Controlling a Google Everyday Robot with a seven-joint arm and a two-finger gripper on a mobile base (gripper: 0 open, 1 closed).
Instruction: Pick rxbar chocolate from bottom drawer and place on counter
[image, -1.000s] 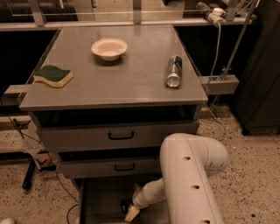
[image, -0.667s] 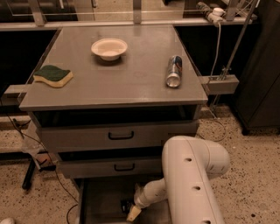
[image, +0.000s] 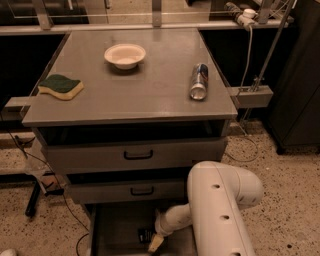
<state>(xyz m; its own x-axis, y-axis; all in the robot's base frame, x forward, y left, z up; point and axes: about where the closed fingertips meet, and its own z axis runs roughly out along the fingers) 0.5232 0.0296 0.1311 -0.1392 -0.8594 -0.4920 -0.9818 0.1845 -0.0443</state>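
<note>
Where the rxbar chocolate (image: 145, 235) lay: flat on the floor of the bottom drawer (image: 115, 225), toward its front edge and about mid-width, dark with pale print
Gripper (image: 155, 243): down inside the same drawer, just beside the bar on its right; whether it touched the bar could not be told
Grip: how far open it was could not be told, but it did not have hold of the bar
Change: over the last second the arm (image: 220, 200) edged down and slightly rightward, the gripper stayed low by the bar, and the bar had not risen
Meaning for the task: judged to be still at the grasp, with the lift and the carry yet to come
Counter (image: 150, 95): sponge (image: 61, 86) by the left edge, bowl (image: 125, 55) toward the back edge, can (image: 199, 81) lying near the right edge; the front edge between sponge and can looked a fit place for the bar
Two upper drawers (image: 135, 155): stacked above the open one, black handles facing out
</note>
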